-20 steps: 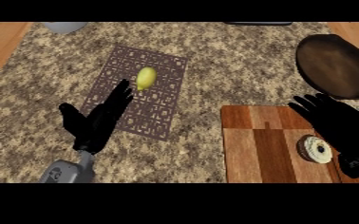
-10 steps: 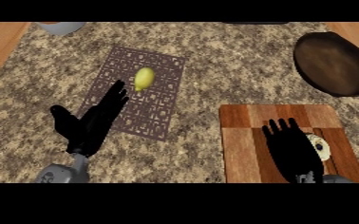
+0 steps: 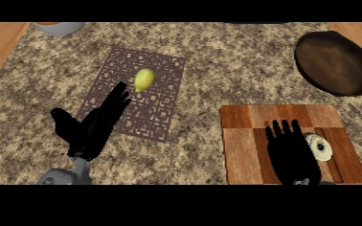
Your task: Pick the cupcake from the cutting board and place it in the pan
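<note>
Sitting on the right part of the brown wooden cutting board (image 3: 244, 139): small round white-frosted cupcake (image 3: 320, 148), seen from above, no long axis to tell. Just left of it, right robot hand (image 3: 288, 151), fingers straight, holding nothing. Dark round pan (image 3: 331, 62) far right on the speckled granite bench (image 3: 233, 72). Left robot hand (image 3: 96, 127) open, over a brown patterned mat (image 3: 152, 100) bearing a yellow lemon (image 3: 144, 78).

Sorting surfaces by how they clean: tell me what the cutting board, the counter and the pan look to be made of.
Cutting board: wood, shown by reddish-brown planks with grain, slight sheen. Counter: speckled stone, likely granite, with mottled tan and grey flecks. Pan: dark brown and matte, possibly metal or cast iron; the look leaves it open.
</note>
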Action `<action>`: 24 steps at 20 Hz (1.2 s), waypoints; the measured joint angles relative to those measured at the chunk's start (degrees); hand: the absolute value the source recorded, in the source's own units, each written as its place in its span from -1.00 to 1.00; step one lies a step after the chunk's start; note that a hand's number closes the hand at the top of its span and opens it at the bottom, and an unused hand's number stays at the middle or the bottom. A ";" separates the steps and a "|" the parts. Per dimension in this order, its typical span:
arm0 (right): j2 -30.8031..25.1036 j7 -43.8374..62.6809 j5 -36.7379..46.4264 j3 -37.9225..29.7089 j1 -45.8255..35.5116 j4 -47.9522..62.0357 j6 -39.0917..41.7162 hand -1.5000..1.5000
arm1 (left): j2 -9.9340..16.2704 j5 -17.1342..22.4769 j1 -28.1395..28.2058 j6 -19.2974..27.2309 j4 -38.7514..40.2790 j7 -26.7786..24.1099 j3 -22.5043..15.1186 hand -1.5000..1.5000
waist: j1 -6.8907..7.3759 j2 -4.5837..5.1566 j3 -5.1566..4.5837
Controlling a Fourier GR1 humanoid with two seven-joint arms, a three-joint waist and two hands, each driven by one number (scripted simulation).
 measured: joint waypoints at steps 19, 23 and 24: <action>-2.82 -13.94 14.91 -6.04 2.84 9.91 -8.80 1.00 | -2.69 -2.85 0.45 -3.19 -0.58 1.47 3.97 0.00 | 0.03 0.06 0.02; -3.90 -19.45 18.28 -5.03 0.81 12.48 -12.46 1.00 | -3.56 -3.76 -0.08 -3.42 0.60 1.27 3.97 0.00 | 0.13 0.09 0.01; -4.50 -20.91 19.19 -4.94 0.59 13.32 -14.04 1.00 | -3.72 -3.89 0.06 -3.17 0.05 1.70 3.98 0.00 | 0.18 0.07 0.00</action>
